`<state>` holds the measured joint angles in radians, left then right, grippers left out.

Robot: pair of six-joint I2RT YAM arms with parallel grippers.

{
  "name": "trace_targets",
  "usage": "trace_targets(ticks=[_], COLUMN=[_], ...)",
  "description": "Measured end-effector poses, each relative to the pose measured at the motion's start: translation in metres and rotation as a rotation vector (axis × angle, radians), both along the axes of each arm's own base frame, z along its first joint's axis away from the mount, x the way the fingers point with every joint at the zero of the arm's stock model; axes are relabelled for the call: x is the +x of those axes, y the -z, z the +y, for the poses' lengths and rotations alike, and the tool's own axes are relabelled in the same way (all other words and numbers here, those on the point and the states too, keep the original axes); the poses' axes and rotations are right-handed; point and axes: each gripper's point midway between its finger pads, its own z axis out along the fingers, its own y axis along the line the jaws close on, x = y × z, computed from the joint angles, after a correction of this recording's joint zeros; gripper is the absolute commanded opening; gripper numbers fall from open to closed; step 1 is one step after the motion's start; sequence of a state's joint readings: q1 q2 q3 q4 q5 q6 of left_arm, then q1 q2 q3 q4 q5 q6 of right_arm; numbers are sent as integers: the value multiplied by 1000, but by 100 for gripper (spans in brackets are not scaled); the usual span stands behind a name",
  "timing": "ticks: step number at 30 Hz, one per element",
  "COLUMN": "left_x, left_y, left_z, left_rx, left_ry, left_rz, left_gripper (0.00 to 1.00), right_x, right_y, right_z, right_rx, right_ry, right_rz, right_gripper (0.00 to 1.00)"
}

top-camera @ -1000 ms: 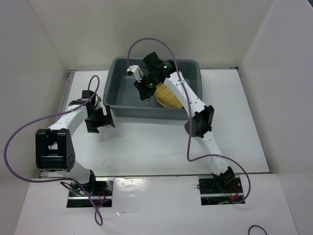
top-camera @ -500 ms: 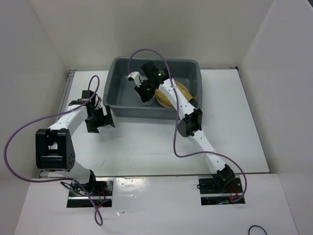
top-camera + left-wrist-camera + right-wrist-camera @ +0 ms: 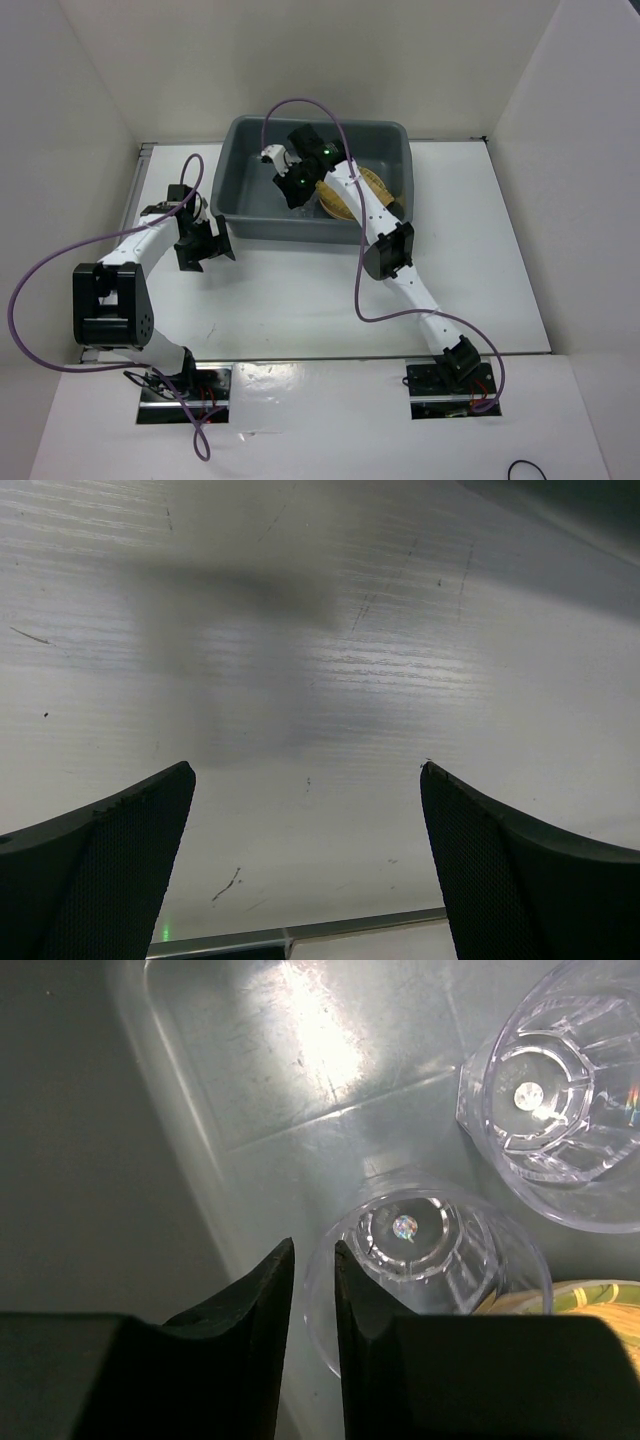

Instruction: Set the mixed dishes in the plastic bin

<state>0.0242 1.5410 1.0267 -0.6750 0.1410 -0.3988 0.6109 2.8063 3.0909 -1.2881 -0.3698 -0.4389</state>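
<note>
Grey plastic bin (image 3: 268, 226) around right gripper (image 3: 312, 1252)

Two clear ribbed glasses stand upright with the mouths up, the first glass (image 3: 430, 1250) just beside the second glass (image 3: 555, 1100). The white table (image 3: 300, 290) has some fine scratches and dark specks (the left wrist view shows them best). White walls (image 3: 80, 90) stand at three sides, and a thin black cable (image 3: 524, 468) curls at the near right.
</note>
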Motion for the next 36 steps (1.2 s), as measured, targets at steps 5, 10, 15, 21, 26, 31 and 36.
trace_targets(ticks=[5,10,15,21,26,31,36], left_x=[0,0,0,-3,-4,-4,-4], left_y=[0,0,0,0,1,1,1], left_z=[0,0,0,-1,-1,-2,-9], left_rx=[-2,-2,-2,-1,-3,-4,-3], left_ry=[1,1,1,2,3,3,24], left_rz=[0,0,0,2,3,3,0], left_gripper=[100,100,100,100,100,100,100], right_x=[-1,7,21,-12,-42,-64,-79], right_y=[-1,-21,-115,-239,-265,-229,-205], right_z=[1,-2,-28,-75,-121,-171,-199], right_rx=[6,4,26,97,28,-183,-305], right_ry=[7,77,236,340,456,551,586], right_rz=[7,-41,-241,-398,-421,-388,-378], right_gripper=[52,89,98,98,98,98,98])
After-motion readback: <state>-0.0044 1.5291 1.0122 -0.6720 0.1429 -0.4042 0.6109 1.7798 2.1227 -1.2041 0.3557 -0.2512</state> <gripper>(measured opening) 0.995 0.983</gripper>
